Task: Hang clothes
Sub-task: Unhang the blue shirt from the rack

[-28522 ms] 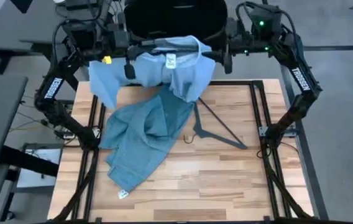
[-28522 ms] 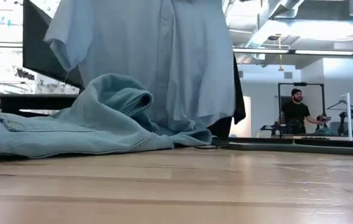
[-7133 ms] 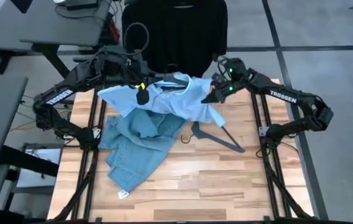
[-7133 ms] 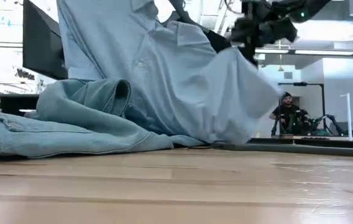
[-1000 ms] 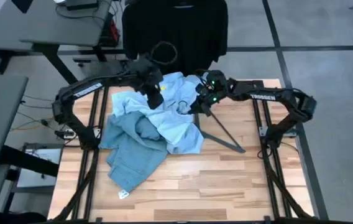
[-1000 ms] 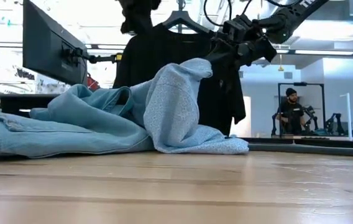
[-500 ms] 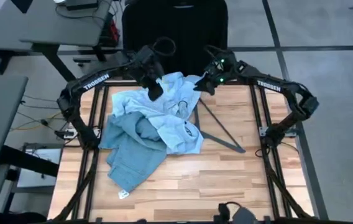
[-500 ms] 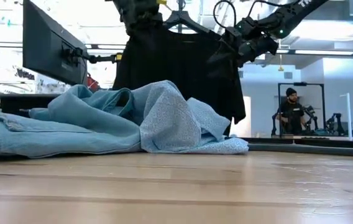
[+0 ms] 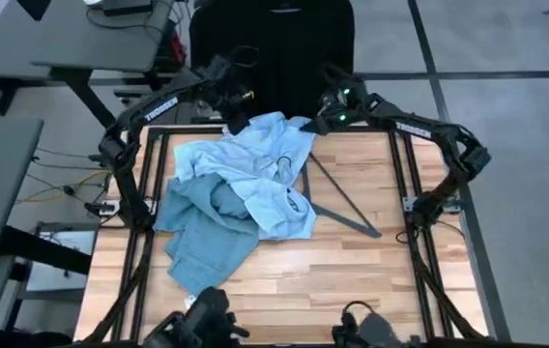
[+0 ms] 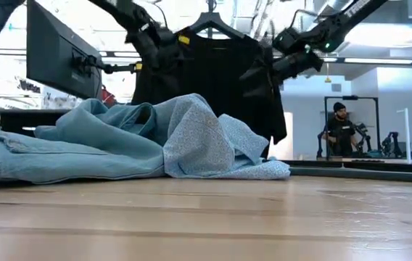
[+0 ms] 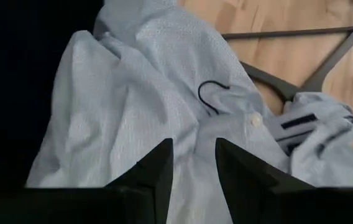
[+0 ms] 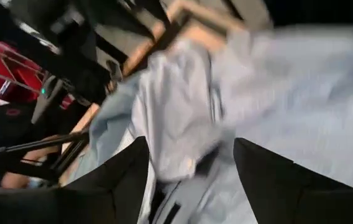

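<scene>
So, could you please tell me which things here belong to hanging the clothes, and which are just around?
Belongs to the job:
- pale blue shirt
- jeans
- black t-shirt, already hanging
- hanger on the table

Just around:
- monitor
- person in the background

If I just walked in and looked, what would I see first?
First, the crumpled pale blue shirt heaped on the far half of the wooden table, lying partly over the blue jeans, with a dark hanger flat on the wood beside it. Behind the table hangs a black t-shirt, and the left gripper and right gripper hover above the shirt's far edge, jaws open and holding nothing.
</scene>
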`<state>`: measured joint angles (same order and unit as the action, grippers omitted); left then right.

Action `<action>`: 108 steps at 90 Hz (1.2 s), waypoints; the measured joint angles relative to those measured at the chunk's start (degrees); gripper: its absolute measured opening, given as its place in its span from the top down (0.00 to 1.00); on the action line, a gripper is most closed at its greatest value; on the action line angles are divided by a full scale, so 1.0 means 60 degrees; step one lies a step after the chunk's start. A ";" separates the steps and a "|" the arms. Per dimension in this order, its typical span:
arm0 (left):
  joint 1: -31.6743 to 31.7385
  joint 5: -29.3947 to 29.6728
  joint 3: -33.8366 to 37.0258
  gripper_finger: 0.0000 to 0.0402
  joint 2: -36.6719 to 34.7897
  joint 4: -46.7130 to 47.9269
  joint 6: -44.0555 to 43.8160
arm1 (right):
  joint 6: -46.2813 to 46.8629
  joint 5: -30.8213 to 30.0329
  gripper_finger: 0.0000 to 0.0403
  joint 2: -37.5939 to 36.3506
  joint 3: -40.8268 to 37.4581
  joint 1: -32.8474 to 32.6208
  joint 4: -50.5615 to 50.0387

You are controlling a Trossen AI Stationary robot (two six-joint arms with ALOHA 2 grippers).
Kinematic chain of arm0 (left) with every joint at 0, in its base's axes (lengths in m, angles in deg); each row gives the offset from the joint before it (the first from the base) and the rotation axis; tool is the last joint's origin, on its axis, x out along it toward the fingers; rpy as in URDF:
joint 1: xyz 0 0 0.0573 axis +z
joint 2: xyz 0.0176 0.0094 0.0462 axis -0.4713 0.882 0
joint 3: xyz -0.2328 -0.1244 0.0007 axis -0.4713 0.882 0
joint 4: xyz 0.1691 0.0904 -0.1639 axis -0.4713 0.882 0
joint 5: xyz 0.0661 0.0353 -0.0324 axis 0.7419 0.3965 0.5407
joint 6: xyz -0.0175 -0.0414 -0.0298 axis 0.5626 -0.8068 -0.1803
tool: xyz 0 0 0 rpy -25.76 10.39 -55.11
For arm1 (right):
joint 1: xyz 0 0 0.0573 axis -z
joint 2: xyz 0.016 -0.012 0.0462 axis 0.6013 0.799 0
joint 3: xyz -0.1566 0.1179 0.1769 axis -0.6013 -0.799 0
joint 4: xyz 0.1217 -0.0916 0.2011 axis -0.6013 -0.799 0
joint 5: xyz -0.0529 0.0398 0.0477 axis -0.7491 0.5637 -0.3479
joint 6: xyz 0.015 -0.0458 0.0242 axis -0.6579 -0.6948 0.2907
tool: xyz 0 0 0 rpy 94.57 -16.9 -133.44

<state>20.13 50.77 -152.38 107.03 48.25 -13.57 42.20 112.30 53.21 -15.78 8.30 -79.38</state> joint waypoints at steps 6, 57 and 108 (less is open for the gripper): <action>-0.0013 -0.0255 0.0175 0.74 0.0285 -0.0132 0.0041 | 0.0193 0.0012 0.45 0.0494 -0.0009 -0.0352 -0.0335; -0.0801 -0.0506 0.1225 0.74 0.0907 -0.0702 0.0423 | -0.1429 -0.0233 0.51 0.2301 0.0929 -0.1430 0.0494; -0.0754 -0.0489 0.1210 0.74 0.0856 0.0643 0.0514 | -0.8420 -0.3464 0.53 0.4023 0.2750 -0.1940 -0.1755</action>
<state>15.60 47.83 -145.12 112.17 52.11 -10.49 -8.32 91.51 77.35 0.72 -3.34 -89.91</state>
